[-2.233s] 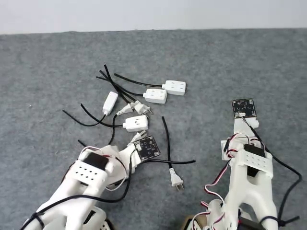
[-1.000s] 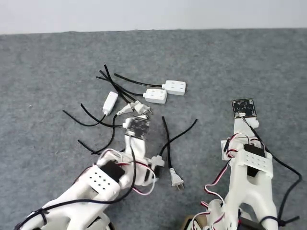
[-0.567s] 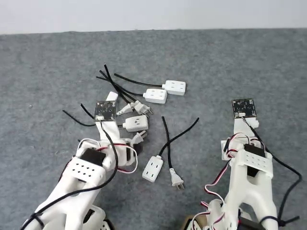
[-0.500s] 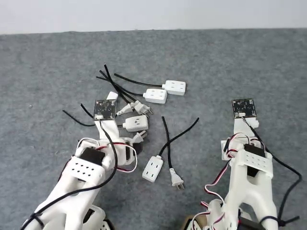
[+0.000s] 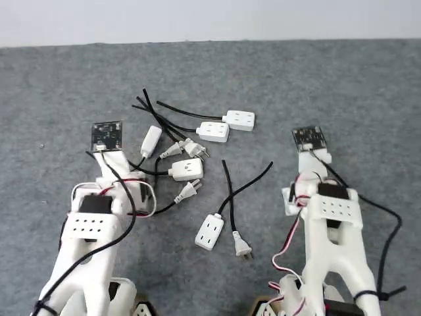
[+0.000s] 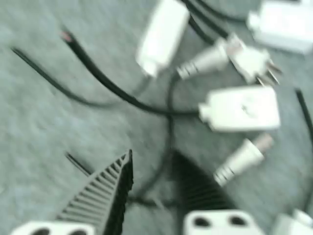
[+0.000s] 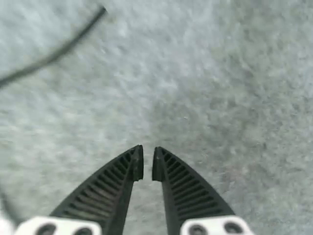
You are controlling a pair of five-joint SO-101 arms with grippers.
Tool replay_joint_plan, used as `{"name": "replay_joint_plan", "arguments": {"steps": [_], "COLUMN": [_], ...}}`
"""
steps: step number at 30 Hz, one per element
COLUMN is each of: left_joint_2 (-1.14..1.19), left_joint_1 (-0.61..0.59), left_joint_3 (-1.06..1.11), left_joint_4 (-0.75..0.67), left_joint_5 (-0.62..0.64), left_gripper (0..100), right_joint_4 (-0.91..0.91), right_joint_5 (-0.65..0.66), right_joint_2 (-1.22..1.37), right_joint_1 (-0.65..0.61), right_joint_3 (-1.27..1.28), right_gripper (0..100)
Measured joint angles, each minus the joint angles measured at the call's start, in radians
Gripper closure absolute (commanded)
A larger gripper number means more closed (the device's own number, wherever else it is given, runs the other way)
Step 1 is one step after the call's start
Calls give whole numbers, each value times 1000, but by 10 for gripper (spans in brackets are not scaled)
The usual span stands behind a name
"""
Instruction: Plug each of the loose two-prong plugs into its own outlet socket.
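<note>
None of your plugs (image 5: 243, 249) sits in a socket (image 5: 210, 231) yet; your left gripper (image 6: 152, 159) gapes empty, your right gripper (image 7: 146, 159) is pinched almost closed on nothing.

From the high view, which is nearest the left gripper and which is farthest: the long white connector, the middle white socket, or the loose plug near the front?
Measured from the left gripper:
1. the long white connector, just to its right.
2. the middle white socket, farther right.
3. the loose plug, far right, toward the front edge.
</note>
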Motion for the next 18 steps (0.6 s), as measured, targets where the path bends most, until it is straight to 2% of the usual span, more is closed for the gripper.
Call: {"name": "replay_joint_plan", "arguments": {"steps": [4,8,11,15,18], "left_joint_2": [0,0,0,0,0], "left_joint_1": [-35,-100,-130,-127,-127], "left_joint_3": [21,23,35,115,135], "left_joint_4": [-43,-51,-71,-193,-253], "left_joint_5": [-34,-25,-18,-66,-81], "left_gripper": [964,960,959,959,946], "right_joint_4": [163,250,222,120,98], "right_joint_5": [-87,-124,-130,-130,-130], "right_joint_2": [0,0,0,5,5], "right_joint_1": [-115,-290,-408,-543,-571], "right_joint_3": [-123,-143,-104,14,37], "right_gripper": [990,990,989,970,910]}}
